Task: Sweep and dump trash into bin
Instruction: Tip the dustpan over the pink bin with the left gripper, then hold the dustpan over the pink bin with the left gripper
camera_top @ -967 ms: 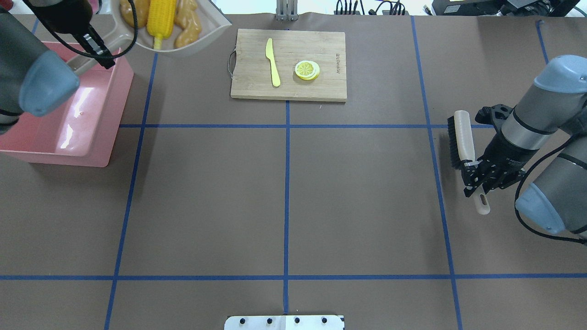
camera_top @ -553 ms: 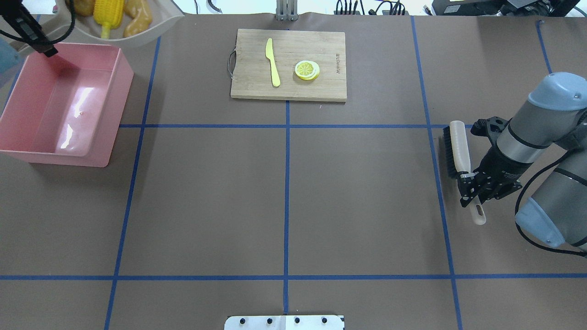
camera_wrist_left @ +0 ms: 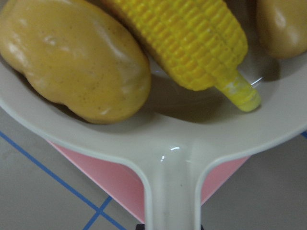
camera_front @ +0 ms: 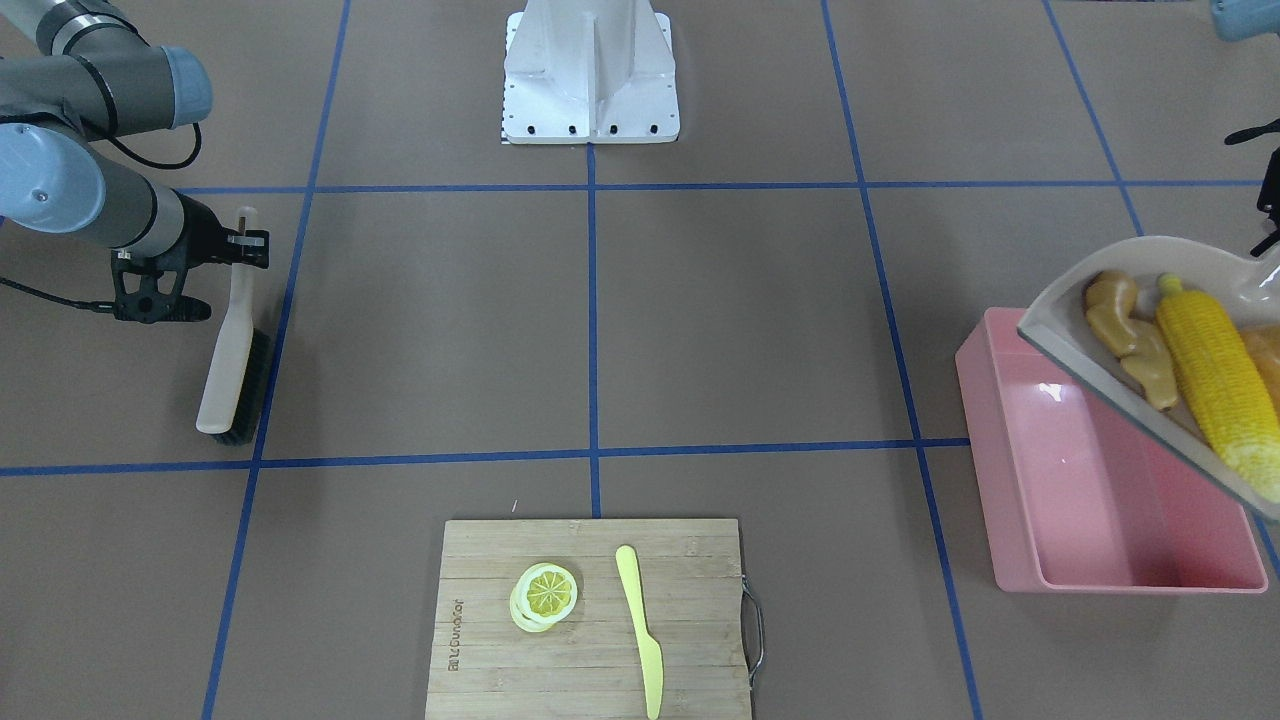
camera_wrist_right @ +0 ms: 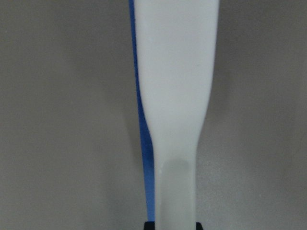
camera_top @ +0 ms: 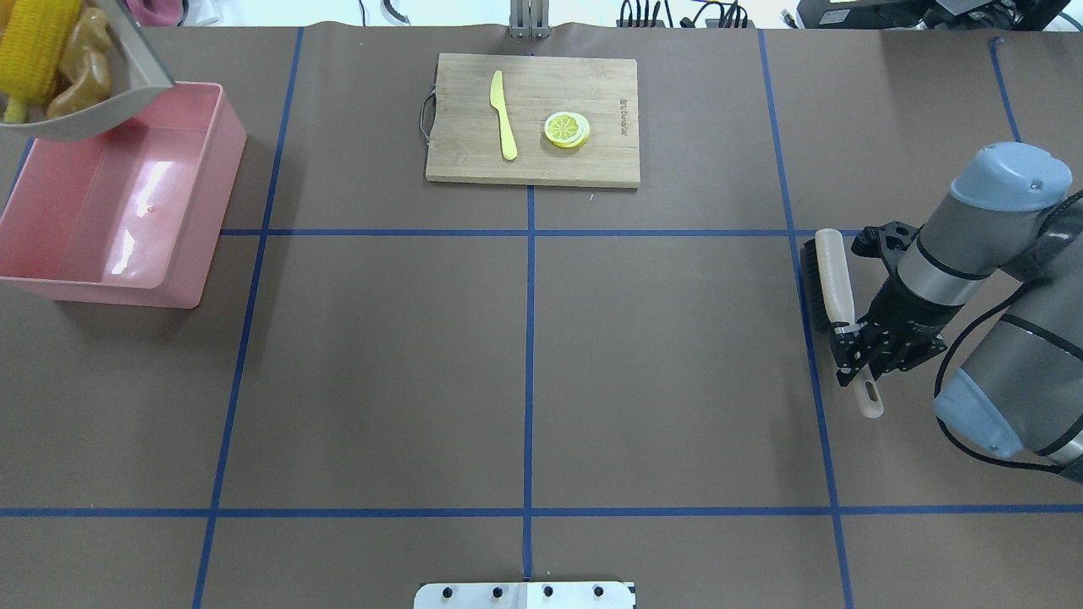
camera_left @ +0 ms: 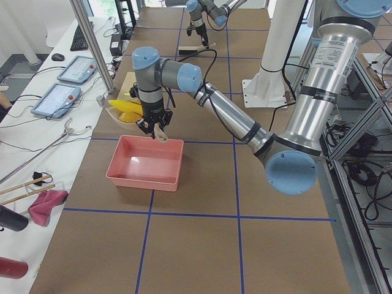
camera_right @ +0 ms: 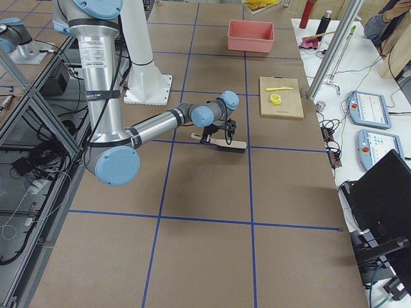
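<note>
My left gripper (camera_left: 157, 128) is shut on the handle (camera_wrist_left: 170, 201) of a beige dustpan (camera_top: 127, 89) and holds it in the air over the far left corner of the pink bin (camera_top: 207, 194). The corn cob (camera_top: 30, 42), ginger root (camera_top: 80, 72) and potato (camera_wrist_left: 72, 62) lie in the pan. The bin (camera_front: 1000, 480) looks empty. My right gripper (camera_top: 850, 345) is shut on the handle of a black-bristled brush (camera_top: 827, 271), low over the table at the right side.
A wooden cutting board (camera_top: 592, 76) at the far middle carries a yellow-green knife (camera_top: 503, 114) and a lemon slice (camera_top: 567, 129). The robot's base plate (camera_top: 525, 595) sits at the near edge. Blue tape lines cross the brown table.
The left arm has carried the loaded dustpan leftwards to above the bin's far corner. The right gripper has shifted the brush a little left and towards the robot.
</note>
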`<control>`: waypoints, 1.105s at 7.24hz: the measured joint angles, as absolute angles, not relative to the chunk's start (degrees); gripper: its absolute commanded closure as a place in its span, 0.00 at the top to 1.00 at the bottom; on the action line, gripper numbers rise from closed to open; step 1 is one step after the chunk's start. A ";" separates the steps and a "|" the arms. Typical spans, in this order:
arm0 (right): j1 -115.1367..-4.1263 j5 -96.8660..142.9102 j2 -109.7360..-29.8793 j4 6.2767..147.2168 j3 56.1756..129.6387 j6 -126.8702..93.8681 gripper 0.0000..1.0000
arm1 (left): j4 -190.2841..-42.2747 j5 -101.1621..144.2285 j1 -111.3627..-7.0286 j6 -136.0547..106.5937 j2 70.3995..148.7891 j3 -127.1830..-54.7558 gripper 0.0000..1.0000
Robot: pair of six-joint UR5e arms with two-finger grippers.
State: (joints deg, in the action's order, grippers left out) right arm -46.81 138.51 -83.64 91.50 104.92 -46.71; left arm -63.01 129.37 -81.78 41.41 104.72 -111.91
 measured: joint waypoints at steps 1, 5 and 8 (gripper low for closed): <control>-46.72 138.51 -82.92 91.50 104.37 -46.74 0.00 | -62.52 130.19 -84.35 46.41 102.16 -112.09 0.00; -47.49 138.61 -82.88 91.49 104.55 -46.42 0.00 | -58.96 126.07 -88.64 59.92 96.09 -112.22 0.00; -47.69 137.83 -83.47 91.49 104.10 -46.02 0.00 | -56.25 118.75 -88.43 61.14 96.36 -109.76 0.00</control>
State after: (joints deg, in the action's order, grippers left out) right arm -47.69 137.83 -83.47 91.49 104.10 -46.02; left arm -56.25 118.75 -88.43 61.14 96.36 -109.76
